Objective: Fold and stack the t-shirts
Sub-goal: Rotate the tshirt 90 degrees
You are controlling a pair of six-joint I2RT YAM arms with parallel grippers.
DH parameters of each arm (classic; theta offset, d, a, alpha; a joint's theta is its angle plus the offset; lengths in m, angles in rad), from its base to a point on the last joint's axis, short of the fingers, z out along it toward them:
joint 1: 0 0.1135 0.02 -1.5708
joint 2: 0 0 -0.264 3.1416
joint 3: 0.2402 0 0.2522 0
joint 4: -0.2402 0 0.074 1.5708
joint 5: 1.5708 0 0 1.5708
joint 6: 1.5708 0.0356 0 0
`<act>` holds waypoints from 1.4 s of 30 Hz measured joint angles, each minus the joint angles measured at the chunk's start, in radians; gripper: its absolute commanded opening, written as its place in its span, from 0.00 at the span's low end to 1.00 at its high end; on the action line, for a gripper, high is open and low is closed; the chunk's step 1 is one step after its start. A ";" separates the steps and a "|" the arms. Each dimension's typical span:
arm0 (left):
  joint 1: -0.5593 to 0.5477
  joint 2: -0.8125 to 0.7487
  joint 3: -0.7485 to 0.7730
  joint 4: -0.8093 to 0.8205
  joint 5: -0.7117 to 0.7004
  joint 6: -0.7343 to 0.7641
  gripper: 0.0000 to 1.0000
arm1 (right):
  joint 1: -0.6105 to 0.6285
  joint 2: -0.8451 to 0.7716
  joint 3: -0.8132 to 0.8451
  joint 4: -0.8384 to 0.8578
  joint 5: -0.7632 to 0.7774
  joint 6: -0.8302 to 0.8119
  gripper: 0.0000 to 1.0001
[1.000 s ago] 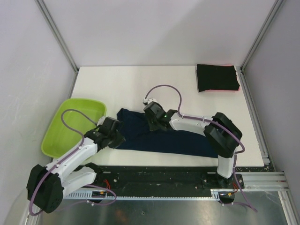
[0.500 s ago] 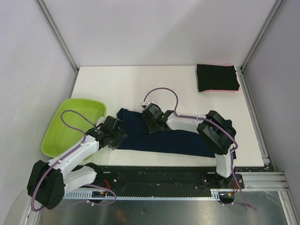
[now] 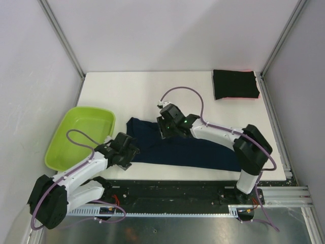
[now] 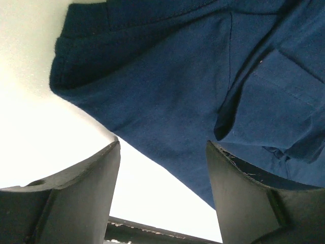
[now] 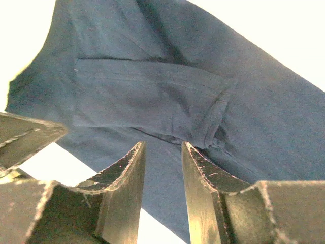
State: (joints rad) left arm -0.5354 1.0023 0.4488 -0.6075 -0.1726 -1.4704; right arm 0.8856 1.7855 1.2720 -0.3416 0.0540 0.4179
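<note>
T-shirt (image 3: 188,152), navy, lies flat, long axis running left to right.

A lime-green plastic tub (image 3: 81,136) sits at the left edge of the white table (image 3: 132,94), with pale grey walls (image 3: 167,30) around it.

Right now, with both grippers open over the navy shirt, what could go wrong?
The right gripper hangs open over a loose pucker; closing there might pinch one layer only. The navy shirt lies close to the table's near edge, so a pull toward that edge by the left gripper could drag it off.
</note>
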 measured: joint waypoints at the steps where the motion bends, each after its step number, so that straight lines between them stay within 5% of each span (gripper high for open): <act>1: -0.002 0.003 0.000 0.004 0.000 -0.012 0.74 | -0.005 -0.025 0.000 -0.002 -0.002 0.001 0.39; 26: -0.037 0.302 0.184 0.035 -0.108 -0.040 0.69 | -0.118 -0.282 -0.075 -0.082 0.027 0.015 0.38; 42: 0.098 0.724 0.595 0.011 -0.175 0.314 0.64 | -0.254 -0.374 -0.165 -0.094 0.009 0.032 0.38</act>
State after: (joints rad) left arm -0.4370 1.7260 1.0439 -0.5964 -0.3477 -1.1568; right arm 0.6315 1.4117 1.1072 -0.4355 0.0631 0.4496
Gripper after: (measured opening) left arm 0.653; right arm 0.380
